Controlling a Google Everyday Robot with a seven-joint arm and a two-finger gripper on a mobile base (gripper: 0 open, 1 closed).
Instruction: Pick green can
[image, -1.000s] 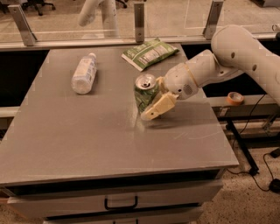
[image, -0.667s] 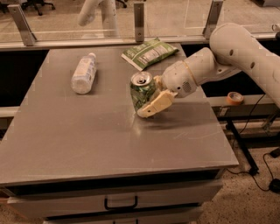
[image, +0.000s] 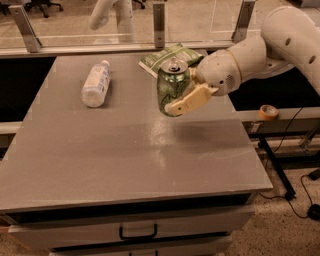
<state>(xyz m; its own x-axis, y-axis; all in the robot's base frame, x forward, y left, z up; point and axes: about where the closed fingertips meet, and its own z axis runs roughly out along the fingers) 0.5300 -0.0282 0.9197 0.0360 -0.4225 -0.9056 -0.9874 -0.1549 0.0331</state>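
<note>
The green can (image: 171, 86), green with a pale swirly pattern and a silver top with pull tab, hangs in the air above the grey table (image: 125, 150), upright. My gripper (image: 176, 97) comes in from the right on the white arm and is shut on the can. One cream finger (image: 186, 102) crosses the can's near lower side; the other finger is hidden behind the can. The can's shadow lies on the table below and to the right.
A clear plastic bottle (image: 96, 83) lies on its side at the table's left back. A flat green snack bag (image: 167, 56) lies at the back, just behind the can. A glass rail runs along the far edge. A tape roll (image: 268, 111) sits off the table's right.
The gripper has lifted the can off the table, higher than before. Bottle and snack bag have not moved.
</note>
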